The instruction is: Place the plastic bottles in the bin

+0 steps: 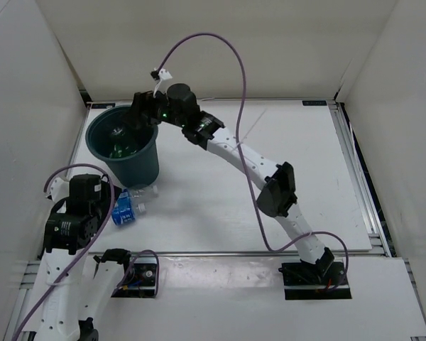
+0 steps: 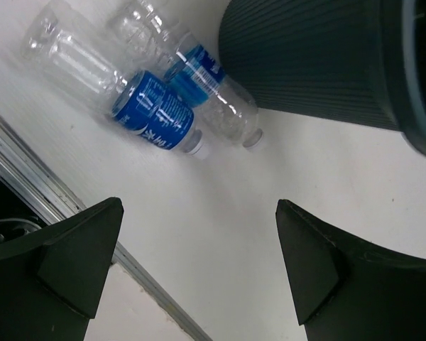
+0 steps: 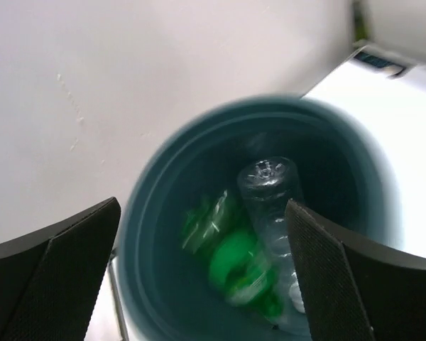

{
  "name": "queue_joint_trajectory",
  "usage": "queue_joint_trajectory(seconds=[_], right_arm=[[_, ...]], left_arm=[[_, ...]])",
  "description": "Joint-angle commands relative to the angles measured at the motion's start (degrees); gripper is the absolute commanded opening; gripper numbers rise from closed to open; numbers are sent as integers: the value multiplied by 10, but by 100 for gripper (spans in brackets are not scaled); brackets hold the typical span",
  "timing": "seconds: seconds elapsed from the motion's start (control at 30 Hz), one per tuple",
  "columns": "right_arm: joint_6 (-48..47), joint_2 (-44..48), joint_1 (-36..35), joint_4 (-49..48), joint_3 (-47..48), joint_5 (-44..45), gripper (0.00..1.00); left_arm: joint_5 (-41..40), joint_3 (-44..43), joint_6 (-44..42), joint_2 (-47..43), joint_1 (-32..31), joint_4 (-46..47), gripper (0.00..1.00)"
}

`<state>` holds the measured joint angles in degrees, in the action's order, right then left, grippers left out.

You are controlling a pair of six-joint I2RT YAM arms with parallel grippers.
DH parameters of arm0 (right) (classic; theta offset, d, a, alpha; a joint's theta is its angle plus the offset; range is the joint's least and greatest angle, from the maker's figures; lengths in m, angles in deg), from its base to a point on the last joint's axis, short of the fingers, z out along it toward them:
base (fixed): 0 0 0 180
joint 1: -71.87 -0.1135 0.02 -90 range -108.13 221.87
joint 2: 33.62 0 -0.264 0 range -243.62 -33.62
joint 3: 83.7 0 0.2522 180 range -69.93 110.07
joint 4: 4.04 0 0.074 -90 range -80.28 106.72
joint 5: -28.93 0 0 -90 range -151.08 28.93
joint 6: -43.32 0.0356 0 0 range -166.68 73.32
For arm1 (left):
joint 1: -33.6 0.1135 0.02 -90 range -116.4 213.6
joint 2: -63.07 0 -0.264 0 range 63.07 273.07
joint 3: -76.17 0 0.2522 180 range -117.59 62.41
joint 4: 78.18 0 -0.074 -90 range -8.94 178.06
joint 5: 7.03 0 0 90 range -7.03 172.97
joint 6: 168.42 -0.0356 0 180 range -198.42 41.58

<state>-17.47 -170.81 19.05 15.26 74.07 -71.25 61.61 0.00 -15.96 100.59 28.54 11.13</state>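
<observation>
Bottles (image 2: 156, 117) lying flat, parallel, beside bin (image 2: 305, 64)

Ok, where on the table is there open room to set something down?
The widest bare stretch of table lies between the right arm and the right-hand rail. A smaller patch sits between the bin and that arm. It's crowded at the near left, where two bottles lie by the bin near the left claw.

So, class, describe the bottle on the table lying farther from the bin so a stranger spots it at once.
Start at the bin. Beside its base lie two bottles. Take the outer bottle, whose blue label is wider and darker than the neighbour's.
</observation>
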Motion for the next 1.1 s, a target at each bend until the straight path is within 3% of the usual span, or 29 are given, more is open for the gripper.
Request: queue_joint_trajectory(seconds=[0.0, 0.17, 0.3, 0.4, 0.67, 1.07], right_arm=[[-43, 136, 7, 11, -44, 86, 100], [-51, 245, 7, 93, -50, 123, 100], [-57, 323, 2, 126, -115, 123, 100], [-57, 338, 2, 207, -77, 117, 100], [-70, 383, 2, 282, -90, 89, 100], [-64, 475, 25, 393, -92, 90, 100]], left_arm=[[12, 32, 45, -22, -2, -47, 100], [47, 140, 205, -67, -2, -32, 100], [74, 235, 301, -106, -2, 4, 100], [65, 289, 343, -124, -2, 59, 100], [-8, 314, 348, -28, -2, 146, 100], [3, 413, 330, 16, 30, 286, 100]])
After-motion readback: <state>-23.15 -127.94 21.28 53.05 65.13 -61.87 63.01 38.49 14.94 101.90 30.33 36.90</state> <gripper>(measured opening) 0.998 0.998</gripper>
